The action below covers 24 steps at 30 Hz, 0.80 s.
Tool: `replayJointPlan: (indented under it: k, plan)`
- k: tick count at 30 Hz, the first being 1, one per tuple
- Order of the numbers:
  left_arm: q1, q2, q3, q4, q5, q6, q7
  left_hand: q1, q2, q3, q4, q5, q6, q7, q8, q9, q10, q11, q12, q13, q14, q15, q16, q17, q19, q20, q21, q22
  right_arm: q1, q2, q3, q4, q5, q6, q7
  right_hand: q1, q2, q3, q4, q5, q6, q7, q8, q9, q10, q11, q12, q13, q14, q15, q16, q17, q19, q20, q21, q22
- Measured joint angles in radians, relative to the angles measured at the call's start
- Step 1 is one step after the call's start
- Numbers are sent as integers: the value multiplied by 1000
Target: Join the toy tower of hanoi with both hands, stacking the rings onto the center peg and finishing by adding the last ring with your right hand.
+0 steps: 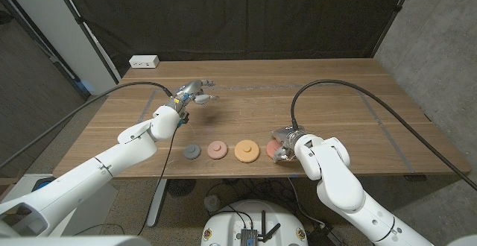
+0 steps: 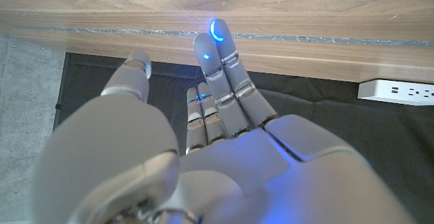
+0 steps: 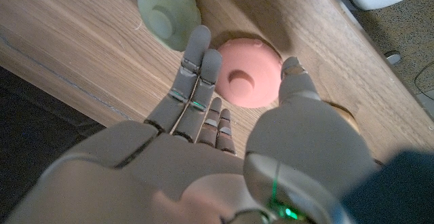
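Observation:
Several rings lie in a row near the table's front edge: a grey ring (image 1: 192,151), a salmon ring (image 1: 217,150) and an orange ring (image 1: 247,150). A pink ring (image 1: 271,147) at the row's right end is half covered by my right hand (image 1: 288,146). In the right wrist view that hand (image 3: 224,149) has the pink ring (image 3: 247,75) between its open fingers (image 3: 196,61) and thumb, not yet gripped, low over the wood. A pale green ring (image 3: 166,10) lies just beyond. My left hand (image 1: 192,93) hovers over the table's back left, fingers (image 2: 224,68) straight and apart, holding nothing.
A white power strip (image 1: 144,62) sits at the table's back left edge and also appears in the left wrist view (image 2: 400,88). A tan rounded piece (image 3: 347,115) peeks out behind my right thumb. Cables trail from both arms. Bare wood (image 1: 328,112) stretches behind the rings.

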Motion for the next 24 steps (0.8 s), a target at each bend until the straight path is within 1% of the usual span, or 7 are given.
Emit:
replayJointPlan:
  k: [1,3,6,13,16,18,24]
  plan:
    - [0,0,0,0,0,0,0,0,0,-3,3,0,0,0,0,0,0,0,0,0,0,0,0,0,0,0,0,0,0,0,0,0,0,0,0,0,0,0,0,0,2,-5,0,0,5,-4,5,-1,0,0,2,0,0,0,1,-3]
    - [-3,-2,0,3,0,-2,0,0,0,-4,4,4,0,0,0,0,0,0,0,0,0,0,0,0,0,0,0,-4,-2,-1,-1,3,-1,-3,-4,0,0,0,0,0,2,-5,0,0,11,0,7,-1,0,0,4,0,0,0,4,-5]
    - [-6,-3,1,6,0,-3,-1,0,0,-4,4,4,0,0,0,0,0,0,0,4,0,0,0,0,0,0,0,-5,-3,-2,-1,7,-2,-6,-6,0,0,0,0,0,2,-5,4,0,11,0,7,-1,0,0,4,0,0,0,4,-5]
    - [-12,-7,6,14,0,-7,-4,0,0,-7,1,4,4,4,0,0,4,-4,0,5,0,0,0,-5,0,0,6,-5,-3,-3,-4,16,-2,-10,-7,0,0,0,0,0,2,-5,4,-1,11,0,7,-1,0,0,8,0,0,0,4,-9]
    - [-14,-8,7,17,0,-10,-5,4,4,-7,1,4,4,4,0,0,4,-4,0,5,0,0,0,-5,0,0,6,-5,-1,-3,-6,21,-2,-11,-7,0,0,0,0,0,7,-10,4,-5,11,0,7,-6,0,0,8,-4,0,0,12,-13]
    - [-16,-9,8,20,0,-11,-6,4,4,-7,1,4,9,-1,0,0,4,-4,0,5,0,0,0,-5,0,0,6,-6,1,-3,-8,25,-2,-13,-7,0,0,0,0,0,7,-10,4,-5,11,0,7,-6,0,0,8,-5,0,0,11,-14]
    - [-20,-11,10,26,0,-14,-7,7,7,-7,1,4,9,-1,0,0,4,-3,-4,5,0,0,8,-5,0,0,10,-9,8,-2,-13,35,-2,-19,-7,0,0,0,0,-1,7,-10,4,-5,11,0,7,-6,0,0,8,-5,0,0,15,-14]
